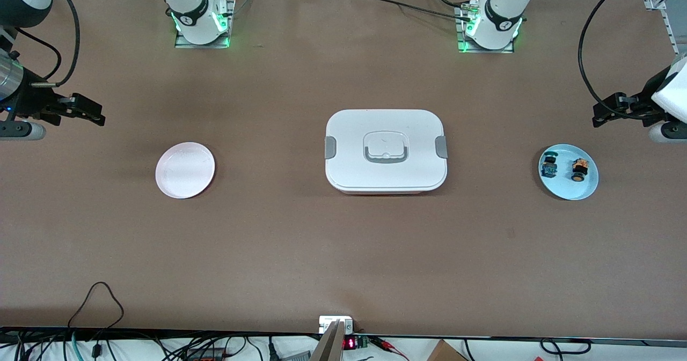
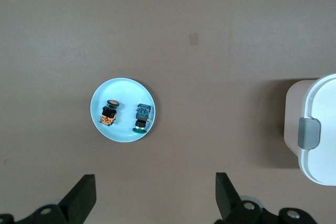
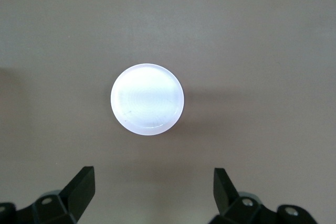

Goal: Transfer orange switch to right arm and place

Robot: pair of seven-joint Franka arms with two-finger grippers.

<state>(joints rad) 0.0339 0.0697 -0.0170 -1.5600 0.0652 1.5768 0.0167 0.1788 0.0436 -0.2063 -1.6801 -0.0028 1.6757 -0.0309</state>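
The orange switch [image 1: 579,169] lay on a pale blue plate [image 1: 568,191] toward the left arm's end of the bench [image 1: 343,253], just beside a blue-teal switch [image 1: 549,166] on the same plate, the two apart from each other. Nothing was touching it.

The left end effector [image 1: 609,112] hung in the air over bare bench close to that plate, its fingers spread wide and holding nothing. The right end effector [image 1: 86,112] hung over the bench at the right arm's end, near a white plate [image 1: 185,169], its fingers likewise apart and holding nothing.

The front view alone showed the whole layout: a white lidded box [image 1: 385,150] with grey side clasps sat in the middle of the bench, between the two plates and well apart from each.

The left wrist view gave what the front view could not: the wide gap between the end effector's fingertips [image 2: 84,195], the orange switch [image 2: 109,114] lying on its side with its round cap visible, and one corner of the box [image 2: 315,129] with a grey clasp.

The right wrist view took in only the white plate [image 3: 147,99], bare bench, and the spread fingertips [image 3: 83,184]; neither switch showed there.
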